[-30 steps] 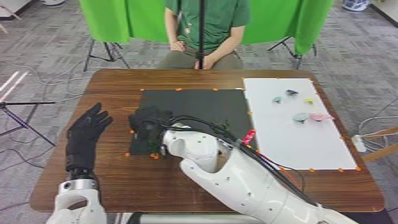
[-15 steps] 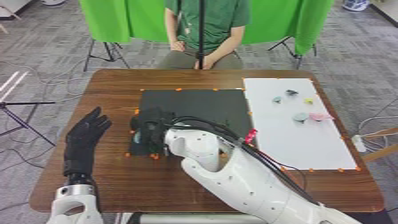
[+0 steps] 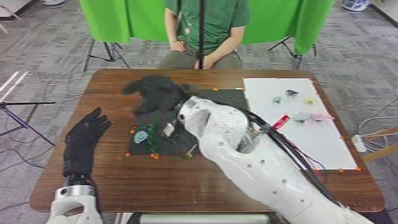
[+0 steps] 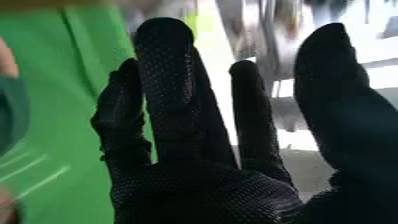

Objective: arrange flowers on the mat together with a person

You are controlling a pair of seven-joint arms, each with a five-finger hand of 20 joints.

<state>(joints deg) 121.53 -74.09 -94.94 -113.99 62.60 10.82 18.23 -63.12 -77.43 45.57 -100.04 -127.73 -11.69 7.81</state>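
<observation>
My right hand (image 3: 162,95) is over the far left part of the black mat (image 3: 204,147). Straight, spread fingers show on the right hand (image 4: 204,185) in the right wrist view, holding nothing. Nearer on that mat lies a light blue flower (image 3: 140,136) by the left edge, with thin green stems around it. My left hand (image 3: 86,132) is open on the left side, beside the mat.
The white mat (image 3: 306,150) on the right holds a teal flower (image 3: 300,117), a pink flower (image 3: 321,117), a dark flower (image 3: 291,92), a yellow flower (image 3: 309,101) and another small teal flower (image 3: 277,99). My right forearm crosses the black mat's right side.
The right hand has moved away from the robot, from the mat's left middle to its far left, uncovering the light blue flower. The left hand has barely shifted.
</observation>
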